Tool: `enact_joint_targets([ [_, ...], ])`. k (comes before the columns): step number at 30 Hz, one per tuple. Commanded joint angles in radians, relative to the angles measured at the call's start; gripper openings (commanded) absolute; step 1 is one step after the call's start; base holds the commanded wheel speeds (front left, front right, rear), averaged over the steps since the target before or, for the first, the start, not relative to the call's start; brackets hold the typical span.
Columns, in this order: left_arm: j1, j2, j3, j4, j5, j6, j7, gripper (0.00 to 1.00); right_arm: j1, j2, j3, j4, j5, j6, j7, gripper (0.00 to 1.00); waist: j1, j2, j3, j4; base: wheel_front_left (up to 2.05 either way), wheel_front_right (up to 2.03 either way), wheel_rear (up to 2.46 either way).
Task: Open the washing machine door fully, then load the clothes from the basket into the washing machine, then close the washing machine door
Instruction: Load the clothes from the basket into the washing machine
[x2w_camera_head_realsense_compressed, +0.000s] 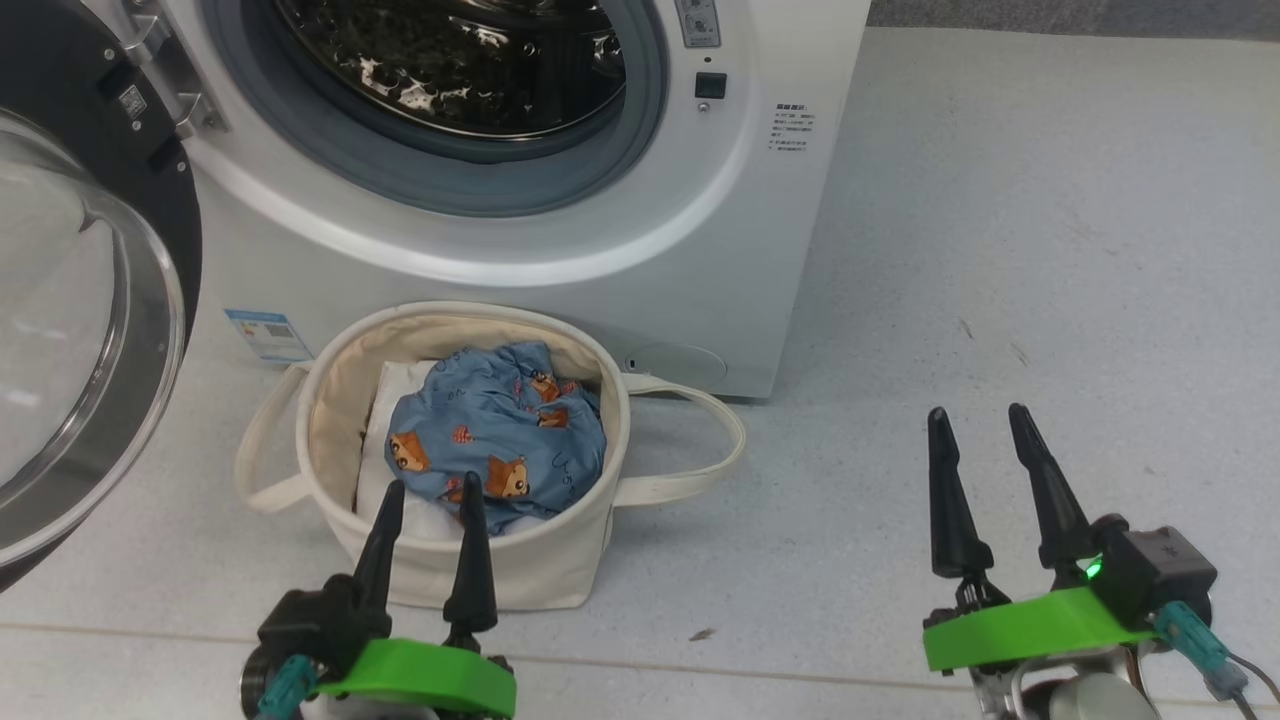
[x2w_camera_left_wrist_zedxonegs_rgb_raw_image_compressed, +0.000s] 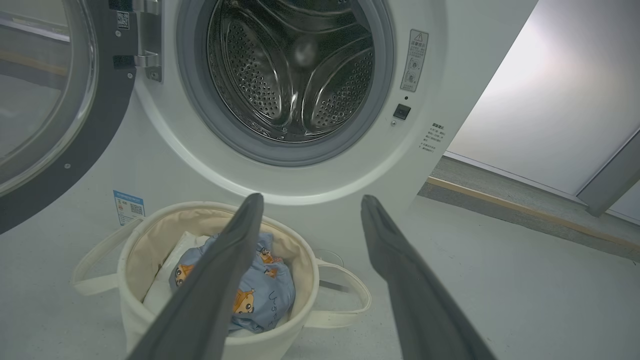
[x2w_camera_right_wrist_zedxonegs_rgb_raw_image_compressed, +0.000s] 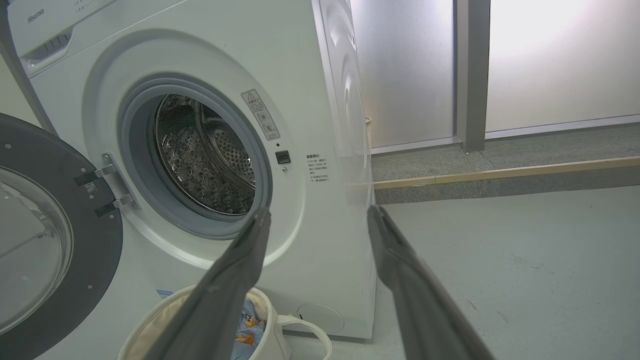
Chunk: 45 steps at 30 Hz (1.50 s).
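fingers (x2w_camera_head_realsense_compressed: 950, 500) of right gripper (x2w_camera_head_realsense_compressed: 977, 408) parted above pale grey floor (x2w_camera_head_realsense_compressed: 1050, 200), frosted panels (x2w_camera_right_wrist_zedxonegs_rgb_raw_image_compressed: 400, 75) beyond

One washing machine (x2w_camera_head_realsense_compressed: 745, 290), basket (x2w_camera_head_realsense_compressed: 525, 572), garment (x2w_camera_head_realsense_compressed: 490, 420)

In the head view, the upper edge cuts off the top of the washing machine (x2w_camera_head_realsense_compressed: 560, 240) and the upper half of its drum (x2w_camera_head_realsense_compressed: 450, 70). The left edge cuts the washing machine door (x2w_camera_head_realsense_compressed: 90, 330). The fingers (x2w_camera_head_realsense_compressed: 470, 540) of the left gripper (x2w_camera_head_realsense_compressed: 432, 482) cover the near edge of the clothes (x2w_camera_head_realsense_compressed: 490, 420) and part of the basket (x2w_camera_head_realsense_compressed: 340, 400) wall. A white bundle (x2w_camera_head_realsense_compressed: 375, 450) lies mostly under the clothes; its shape cannot be determined. The bottom edge crops the bodies of the left gripper and the right gripper (x2w_camera_head_realsense_compressed: 977, 410). Print on the blue label (x2w_camera_head_realsense_compressed: 267, 335) and the panel text (x2w_camera_head_realsense_compressed: 791, 127) is too small to read. A dark speck (x2w_camera_head_realsense_compressed: 702, 634) on the floor (x2w_camera_head_realsense_compressed: 1000, 250) cannot be identified.
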Motion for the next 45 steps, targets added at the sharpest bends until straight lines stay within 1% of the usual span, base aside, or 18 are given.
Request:
enact_joint_targets([
  [1,-0.016,0.012,0.032,-0.027,-0.006,-0.004,-0.005,1.00,-0.026,0.005,0.027,-0.028,-0.005,0.000,-0.012,1.00,0.0000,-0.0001,0.001,0.001,0.00,0.00,0.00],
  [13,-0.020,0.012,0.050,-0.022,-0.075,0.004,-0.005,1.00,-0.028,0.005,0.027,-0.022,-0.004,0.000,-0.012,1.00,0.0000,-0.0001,0.010,0.008,0.06,-0.21,0.15],
  [18,-0.022,0.012,0.053,-0.027,-0.071,0.008,-0.005,1.00,-0.031,0.005,0.028,-0.021,-0.004,0.000,-0.012,1.00,0.0000,-0.0001,0.016,0.010,0.25,-1.65,1.41],
  [20,-0.025,0.012,0.050,-0.028,-0.046,0.007,-0.005,1.00,-0.031,0.005,0.028,-0.021,-0.004,0.000,-0.012,1.00,0.0000,-0.0001,0.017,0.010,0.16,-1.95,1.79],
  [23,-0.024,0.012,0.055,-0.030,-0.027,0.024,-0.005,1.00,-0.032,0.005,0.028,-0.018,-0.006,0.000,-0.012,1.00,0.0000,-0.0001,0.020,0.011,0.10,-1.54,1.43],
  [26,-0.024,0.012,0.043,-0.019,-0.011,0.024,-0.005,1.00,-0.032,0.005,0.028,-0.014,-0.007,0.000,-0.012,1.00,0.0000,-0.0001,0.023,0.011,-0.07,-0.89,0.96],
  [37,-0.052,0.012,0.014,-0.005,-0.003,0.035,-0.005,1.00,-0.046,0.005,0.040,-0.027,-0.030,0.000,-0.012,1.00,0.0000,-0.0001,0.077,0.012,-0.06,-0.09,0.15],
  [45,-0.108,0.012,-0.022,0.051,0.005,0.042,-0.005,1.00,-0.047,0.005,0.045,-0.042,-0.055,0.000,-0.012,1.00,0.0000,-0.0001,0.157,-0.013,0.00,0.00,0.00],
])
